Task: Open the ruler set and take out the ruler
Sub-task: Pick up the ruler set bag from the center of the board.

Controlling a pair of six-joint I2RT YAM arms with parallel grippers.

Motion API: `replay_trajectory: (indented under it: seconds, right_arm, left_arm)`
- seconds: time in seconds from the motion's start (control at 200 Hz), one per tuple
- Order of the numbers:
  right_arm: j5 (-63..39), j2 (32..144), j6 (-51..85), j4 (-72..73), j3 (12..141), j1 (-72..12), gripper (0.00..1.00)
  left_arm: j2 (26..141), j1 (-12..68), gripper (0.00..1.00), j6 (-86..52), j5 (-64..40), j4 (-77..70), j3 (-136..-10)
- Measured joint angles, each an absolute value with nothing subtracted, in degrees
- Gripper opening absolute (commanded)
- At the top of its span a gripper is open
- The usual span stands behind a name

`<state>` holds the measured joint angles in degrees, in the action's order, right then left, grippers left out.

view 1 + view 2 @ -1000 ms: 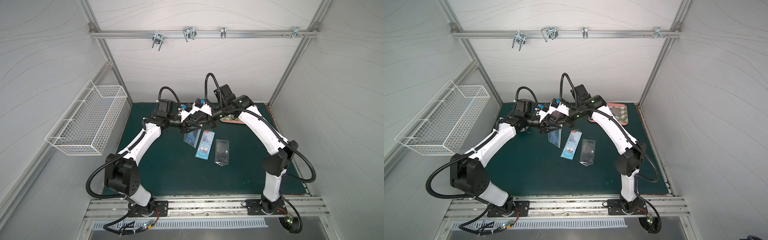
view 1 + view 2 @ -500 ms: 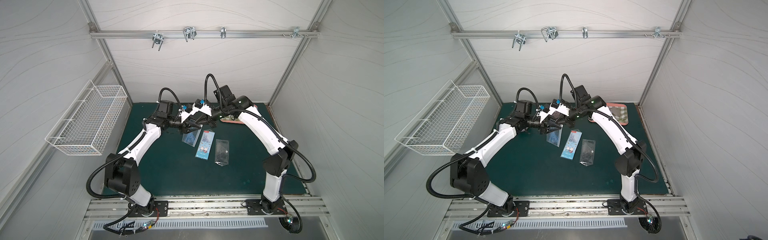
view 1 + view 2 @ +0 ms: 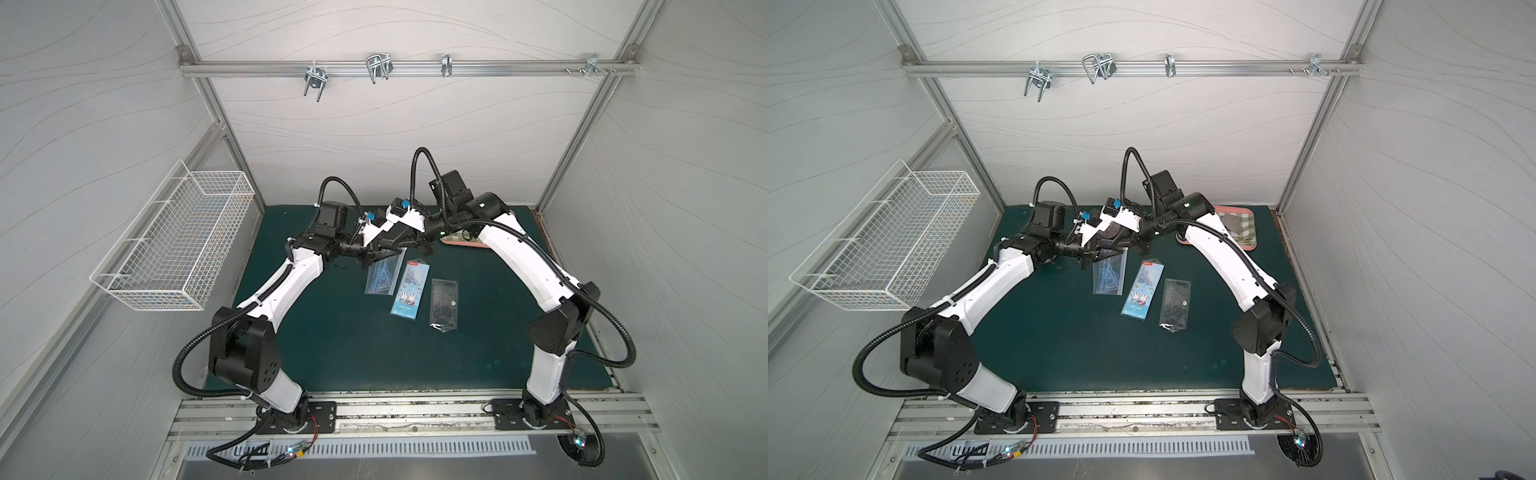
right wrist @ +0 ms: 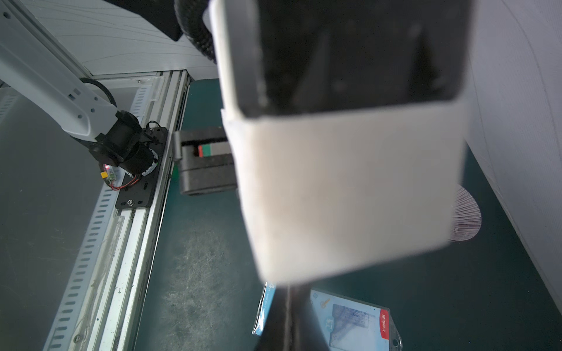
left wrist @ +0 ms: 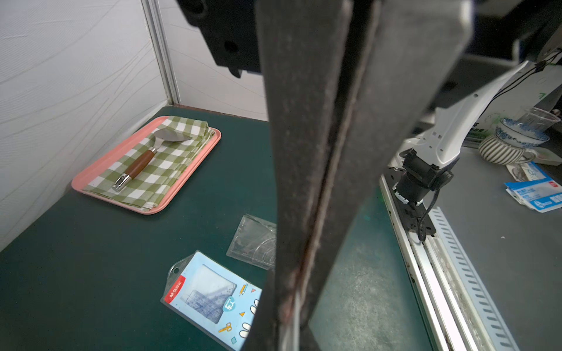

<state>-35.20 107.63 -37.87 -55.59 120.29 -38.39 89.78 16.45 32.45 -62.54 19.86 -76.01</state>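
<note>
We see the right gripper (image 4: pixel 289 316) closed on the ruler set (image 3: pixel 380 274) at its far edge; the left gripper (image 5: pixel 292 304) is closed alongside, its catch unclear.

Both top views are bright, evenly lit, with soft shadows and wide-angle edge distortion. In the right wrist view, the near white casing (image 4: pixel 343 194) is blurred.

The ruler packet (image 3: pixel 380 276) has its far end lost under the meeting wrists — who pinches it, I can't tell; the pink tray (image 3: pixel 467 243) hides mostly behind the right arm; a blurred white block (image 4: pixel 343 194) (edges all soft) fills the right wrist view; the blue card (image 4: pixel 349 319) is cut off there.
</note>
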Motion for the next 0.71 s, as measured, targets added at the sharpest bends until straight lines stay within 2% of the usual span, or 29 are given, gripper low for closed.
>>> replay_trajectory:
  seconds: [0.185,0.465,0.705]
  right_arm:
    - [-35.18,107.39,-37.56,-55.20,119.96,-38.39,0.01]
    - [-34.72,106.30,-36.51,-52.93,117.40,-38.37,0.28]
    - [-34.54,103.15,-35.77,-50.59,113.56,-37.43,0.36]
  left_arm:
    - [88.97,16.47,0.00,32.38,-61.80,18.15,-74.94]
    - [87.33,16.29,0.00,31.64,-60.99,15.51,-72.49]
    - [86.54,15.84,0.00,30.55,-60.90,13.61,-71.99]
